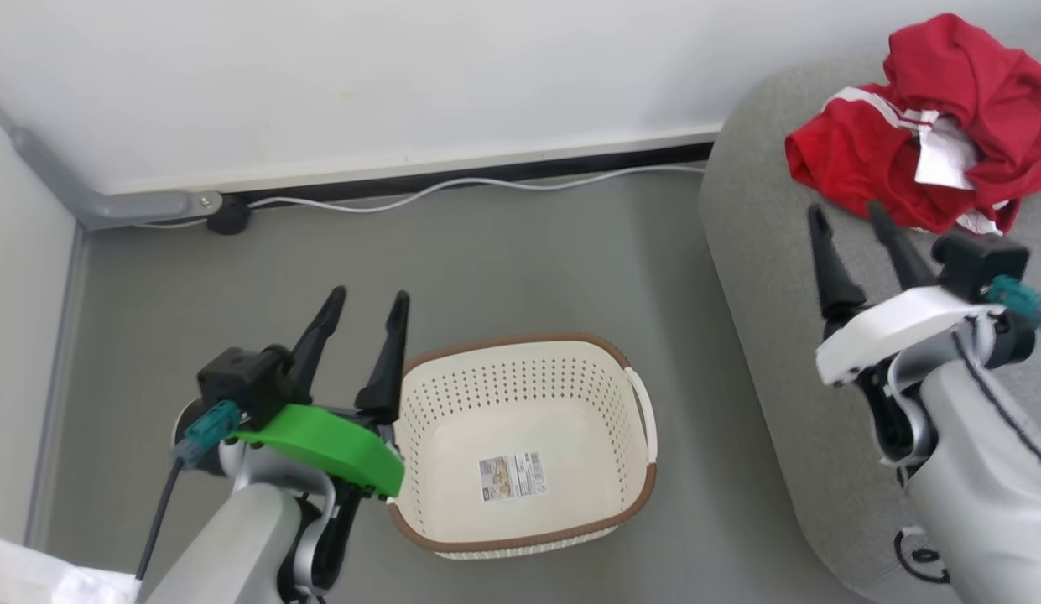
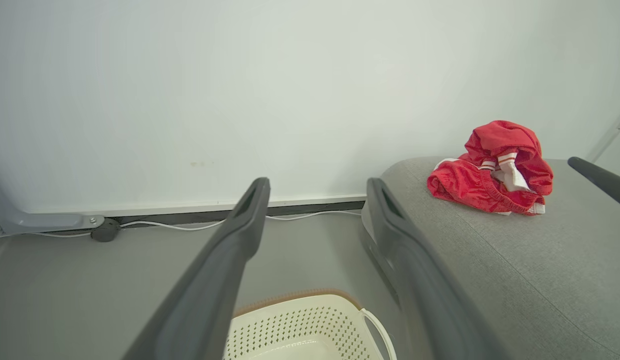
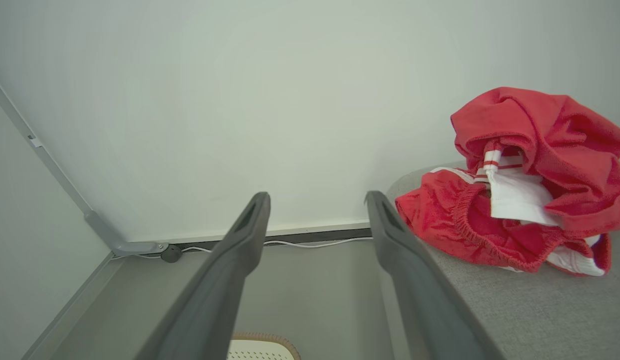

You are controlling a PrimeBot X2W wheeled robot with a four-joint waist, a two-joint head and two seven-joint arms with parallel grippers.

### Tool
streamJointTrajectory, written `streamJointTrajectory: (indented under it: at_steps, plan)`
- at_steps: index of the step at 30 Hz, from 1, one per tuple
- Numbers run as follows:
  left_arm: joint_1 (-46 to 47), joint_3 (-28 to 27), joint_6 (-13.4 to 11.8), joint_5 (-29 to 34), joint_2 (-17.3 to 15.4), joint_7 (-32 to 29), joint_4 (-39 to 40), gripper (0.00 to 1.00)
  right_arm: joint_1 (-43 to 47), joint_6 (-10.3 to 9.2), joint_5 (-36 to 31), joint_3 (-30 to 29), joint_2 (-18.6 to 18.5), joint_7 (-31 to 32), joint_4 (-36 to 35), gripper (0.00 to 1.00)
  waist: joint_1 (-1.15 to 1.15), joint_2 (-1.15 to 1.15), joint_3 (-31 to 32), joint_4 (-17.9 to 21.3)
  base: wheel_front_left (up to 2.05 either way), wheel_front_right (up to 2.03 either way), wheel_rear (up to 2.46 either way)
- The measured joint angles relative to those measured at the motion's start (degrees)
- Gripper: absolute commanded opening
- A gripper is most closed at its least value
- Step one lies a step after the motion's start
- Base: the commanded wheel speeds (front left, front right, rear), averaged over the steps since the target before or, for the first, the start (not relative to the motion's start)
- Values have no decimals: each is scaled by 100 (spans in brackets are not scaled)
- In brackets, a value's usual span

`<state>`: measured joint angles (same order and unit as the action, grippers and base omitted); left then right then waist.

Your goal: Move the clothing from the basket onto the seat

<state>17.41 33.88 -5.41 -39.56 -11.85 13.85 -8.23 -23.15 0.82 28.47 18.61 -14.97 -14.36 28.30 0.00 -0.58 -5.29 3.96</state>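
Note:
The red clothing point(image 1: 923, 126) with white stripes lies heaped on the grey seat point(image 1: 772, 277) at the upper right; it also shows as the clothing point(image 2: 492, 170) and the clothing point(image 3: 524, 210) in the wrist views. The cream basket point(image 1: 629, 470) stands on the floor in the middle, with nothing inside but a barcode sticker on its bottom. My left gripper point(image 1: 369, 306) hangs open just left of the basket's rim. My right gripper point(image 1: 847, 218) is open above the seat, just short of the clothing, with nothing between its fingers.
A white wall with a dark skirting and a white cable point(image 1: 453, 189) runs along the back of the grey floor. A grey conduit point(image 1: 109, 205) ends at the left corner. Something white point(image 1: 33, 579) lies at the lower left.

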Motion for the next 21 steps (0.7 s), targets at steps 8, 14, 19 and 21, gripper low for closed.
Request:
streamJointTrajectory:
  at_steps: [8,14,19,21]
  plan:
    - [-503,-572,-71,2,-296,41,-76,100,515,-144,-124,256,324,-5,-227,100,0,0,317,-223,0,0,0]
    - [-936,-1014,-125,9,-460,42,-102,100,761,-280,-183,339,419,-5,-412,100,0,0,426,-290,0,0,0]
    - [-1322,-1321,-126,9,-493,42,-152,100,968,-397,-226,321,445,-5,-604,100,0,0,491,-305,0,0,0]
    - [-1456,-1441,-137,10,-479,41,-138,100,1087,-446,-229,272,446,-7,-690,100,0,0,516,-330,0,0,0]
